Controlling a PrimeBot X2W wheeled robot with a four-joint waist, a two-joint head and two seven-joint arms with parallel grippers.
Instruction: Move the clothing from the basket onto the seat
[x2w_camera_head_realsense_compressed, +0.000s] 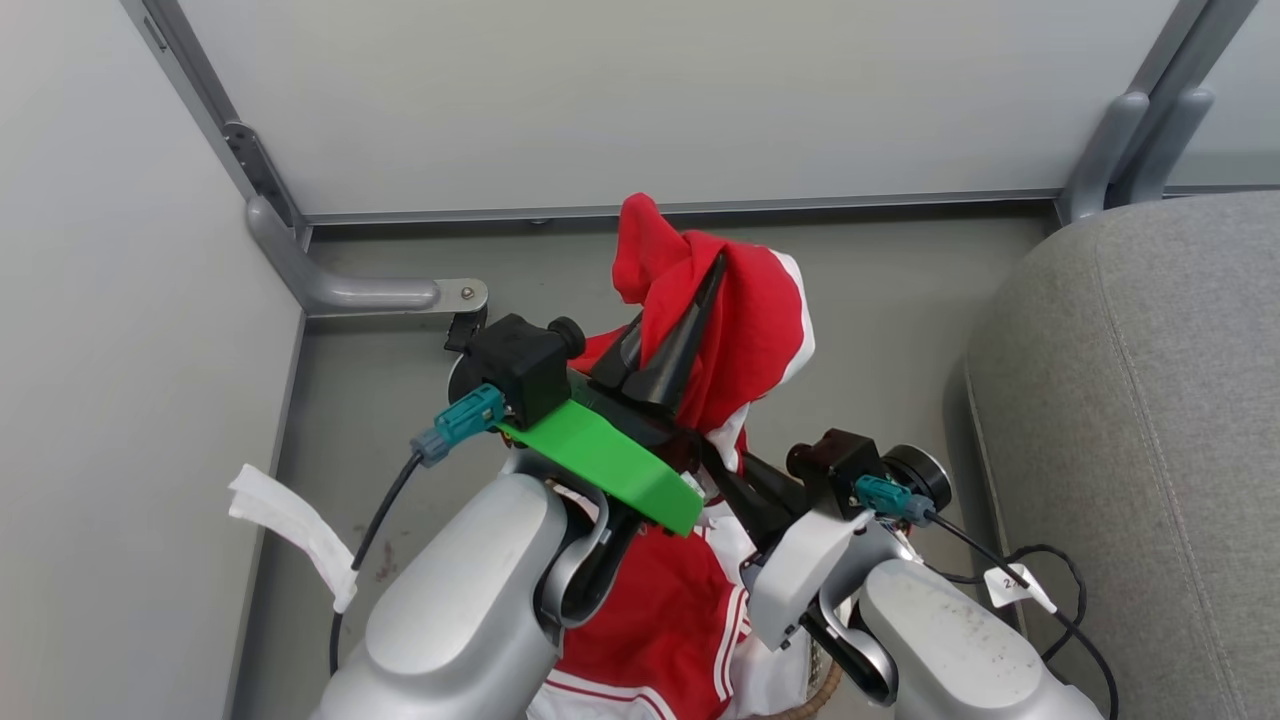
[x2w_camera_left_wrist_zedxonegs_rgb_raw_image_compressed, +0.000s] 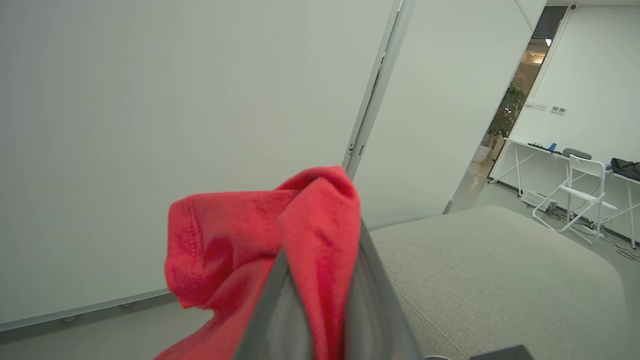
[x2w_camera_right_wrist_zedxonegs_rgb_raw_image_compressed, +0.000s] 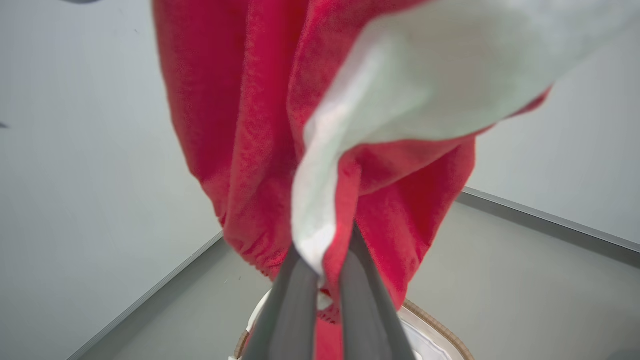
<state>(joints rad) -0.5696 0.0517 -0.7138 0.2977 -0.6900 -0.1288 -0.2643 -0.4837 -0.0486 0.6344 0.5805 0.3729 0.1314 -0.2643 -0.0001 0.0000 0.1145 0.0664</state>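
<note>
Legible markings: one item. A small white tag, fixed to the black cable at the lower right of the head view, carries dark printed characters (the first resembles a "2"). The remaining characters are too small to read.

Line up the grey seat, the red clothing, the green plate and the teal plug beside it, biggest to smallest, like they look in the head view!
1. seat
2. clothing
3. green plate
4. teal plug
The plate and plug sit nearer the camera, so their real sizes may differ.
</note>
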